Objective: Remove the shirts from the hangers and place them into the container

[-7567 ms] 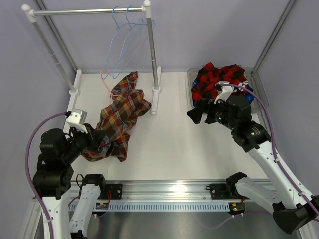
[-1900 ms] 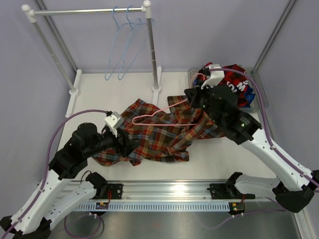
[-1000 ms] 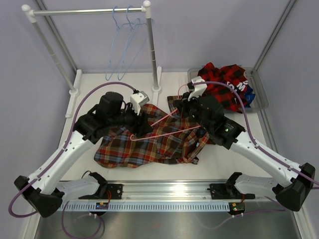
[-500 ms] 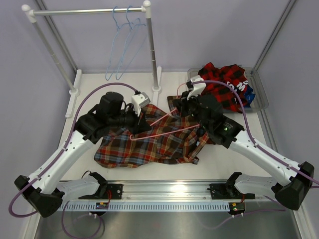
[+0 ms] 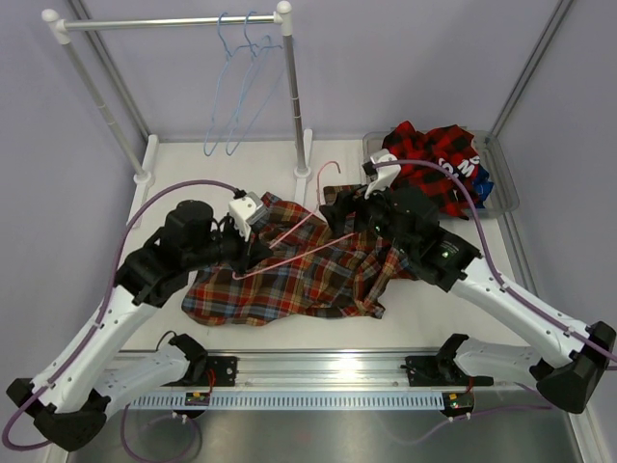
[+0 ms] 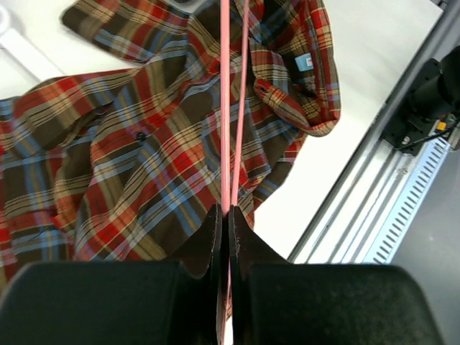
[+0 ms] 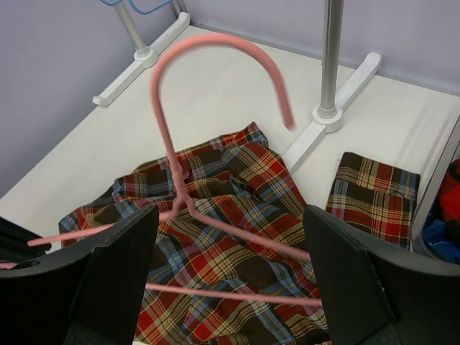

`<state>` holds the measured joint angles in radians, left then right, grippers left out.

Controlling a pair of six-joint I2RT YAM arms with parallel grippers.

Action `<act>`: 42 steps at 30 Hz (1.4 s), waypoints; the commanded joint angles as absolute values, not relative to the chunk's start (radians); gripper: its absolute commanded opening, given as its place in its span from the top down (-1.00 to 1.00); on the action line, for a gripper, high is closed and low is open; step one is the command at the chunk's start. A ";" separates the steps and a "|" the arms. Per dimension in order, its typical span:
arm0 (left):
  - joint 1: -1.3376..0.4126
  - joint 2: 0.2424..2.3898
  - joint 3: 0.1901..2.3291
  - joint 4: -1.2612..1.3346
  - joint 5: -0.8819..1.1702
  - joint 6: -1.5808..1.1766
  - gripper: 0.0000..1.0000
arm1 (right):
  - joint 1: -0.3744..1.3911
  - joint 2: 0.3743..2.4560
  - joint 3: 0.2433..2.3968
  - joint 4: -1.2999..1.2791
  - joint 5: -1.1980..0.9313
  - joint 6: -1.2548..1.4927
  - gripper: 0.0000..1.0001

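The brown/olive plaid shirt [image 5: 308,275] [image 6: 136,144] [image 7: 237,230] lies spread on the table between the arms. The pink hanger [image 5: 289,241] [image 7: 176,144] is held above it, hook up, with its right end hidden by my right gripper. My left gripper [image 5: 253,253] [image 6: 225,215] is shut on the hanger's left corner [image 6: 225,108]. My right gripper [image 5: 337,207] [image 7: 230,277] stands open over the hanger's other end, the wires showing between its fingers. The container [image 5: 503,188] at back right holds the red-and-black shirt [image 5: 429,159] and a bit of the blue one [image 5: 479,183].
Two light blue hangers [image 5: 236,87] hang on the rack bar at the back. The rack's right pole [image 5: 294,96] [image 7: 330,57] and its white foot [image 7: 338,108] stand just behind the shirt. A metal rail runs along the near edge.
The right gripper has opened and let go of the pink hanger. The left arm has drawn back to the left with the hanger, whose hook now stands up free.
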<state>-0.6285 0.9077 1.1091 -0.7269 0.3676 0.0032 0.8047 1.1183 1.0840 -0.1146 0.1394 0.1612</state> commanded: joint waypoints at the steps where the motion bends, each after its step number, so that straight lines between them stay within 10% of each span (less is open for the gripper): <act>1: -0.626 0.827 1.082 -0.715 0.275 0.005 1.00 | 0.815 1.037 1.080 -0.141 0.124 0.164 -0.82; 30: -0.551 0.602 1.121 -1.066 -0.619 -0.423 1.00 | 0.813 0.839 0.927 -0.178 0.218 0.219 -0.99; 42: -0.499 0.781 1.305 -0.888 -0.730 -0.184 1.00 | 0.813 0.789 0.870 -0.161 0.134 0.258 -0.99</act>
